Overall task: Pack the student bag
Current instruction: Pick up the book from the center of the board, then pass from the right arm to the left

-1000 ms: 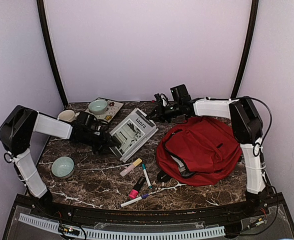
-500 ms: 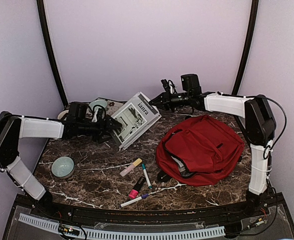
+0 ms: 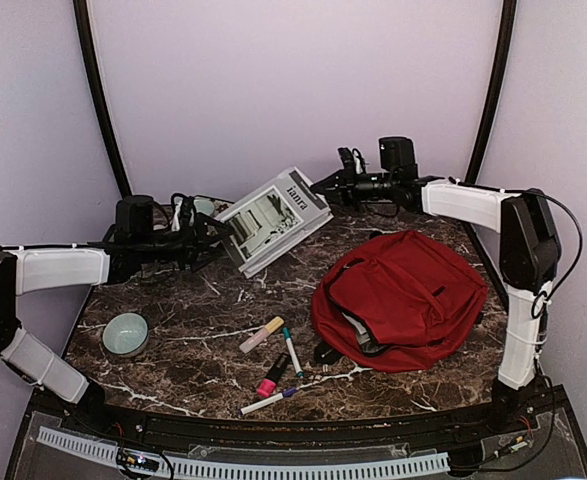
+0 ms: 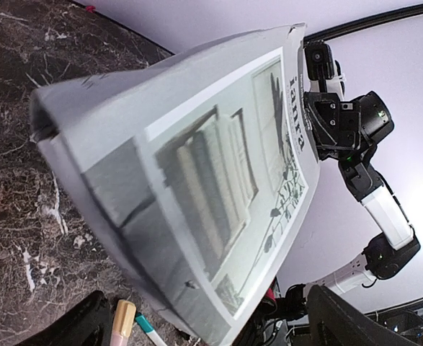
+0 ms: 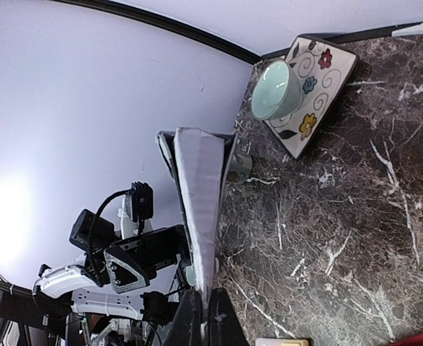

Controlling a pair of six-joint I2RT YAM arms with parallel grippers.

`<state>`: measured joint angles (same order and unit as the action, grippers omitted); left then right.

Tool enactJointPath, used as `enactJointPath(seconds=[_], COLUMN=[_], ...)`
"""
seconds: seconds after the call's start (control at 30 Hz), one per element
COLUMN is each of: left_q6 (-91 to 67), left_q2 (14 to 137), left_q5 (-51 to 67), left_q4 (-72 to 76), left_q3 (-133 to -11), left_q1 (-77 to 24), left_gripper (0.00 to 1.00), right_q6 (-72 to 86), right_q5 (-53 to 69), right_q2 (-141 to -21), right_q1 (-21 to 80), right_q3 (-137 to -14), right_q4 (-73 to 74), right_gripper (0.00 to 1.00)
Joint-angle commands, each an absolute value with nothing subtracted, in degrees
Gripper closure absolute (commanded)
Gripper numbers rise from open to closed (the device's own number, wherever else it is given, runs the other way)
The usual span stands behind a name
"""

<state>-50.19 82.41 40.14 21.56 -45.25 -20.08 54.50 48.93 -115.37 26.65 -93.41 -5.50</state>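
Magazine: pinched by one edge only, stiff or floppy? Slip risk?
Probably floppy: the magazine bows across its cover in the left wrist view. Likely light: the right gripper holds it up by one thin edge while the left gripper stands open. The smooth cover might slide in so narrow a pinch.

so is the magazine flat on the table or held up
Held up, tilted: the magazine is above the table, its edge pinched in the right gripper; the left gripper is open.

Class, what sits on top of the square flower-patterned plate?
A pale green ceramic bowl rests on the square flower-patterned plate; the plate's pattern beneath it is covered.
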Motion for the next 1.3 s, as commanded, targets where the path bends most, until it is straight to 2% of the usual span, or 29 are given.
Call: enactJointPath(seconds=[0.0,0.13,0.23,0.57,0.63,0.7,0.9,0.97,1.03,1.07,1.17,1.27], left_q6=[-50.80,-51.26,-54.58,-67.50,-70.22,-71.88,-72.15,-72.22,-71.90,-71.61,-70.47,-68.69], left_q2=[79.83,80.15,80.28,85.05,86.59,87.67,87.69,87.06,86.14,85.57,83.65,81.67], left_q5=[41.50,41.95,43.97,51.16,52.15,52.28,51.04,50.75,50.25,49.86,48.64,47.68], left_q4=[24.41,25.43,31.52,53.61,57.35,59.35,58.34,57.52,56.05,54.79,51.02,46.91], left_q3=[-44.28,-44.26,-43.32,-46.68,-47.73,-48.72,-50.31,-50.51,-50.61,-50.70,-50.69,-50.56], left_q1=[-19.42,-19.26,-19.00,-18.81,-18.79,-18.68,-18.63,-18.59,-18.58,-18.63,-18.63,-18.58], left_gripper=[0.04,0.04,0.05,0.19,0.26,0.37,0.60,0.73,0.99,1.00,1.00,1.00], right_q6=[59.03,63.17,63.87,70.18,70.22,70.26,71.23,71.23,70.89,70.29,65.04,53.07], right_q5=[50.36,50.28,50.27,52.17,52.44,52.50,51.88,51.50,50.74,50.45,49.28,44.32], right_q2=[-110.87,-109.61,-108.95,-108.22,-108.13,-108.11,-107.95,-107.73,-107.39,-107.14,-106.00,-103.73], right_q1=[26.14,26.06,26.11,26.10,26.10,26.10,26.02,26.03,26.06,26.02,26.02,26.17], right_q3=[-92.69,-91.67,-92.05,-91.41,-91.64,-91.86,-92.12,-92.26,-92.24,-92.32,-93.78,-96.46], right_q4=[-13.23,-18.30,-18.80,-24.98,-24.94,-24.83,-24.51,-24.46,-23.68,-22.56,-14.63,-0.89], right_gripper=[1.00,1.00,1.00,1.00,1.00,1.00,1.00,1.00,1.00,0.99,0.62,0.40])
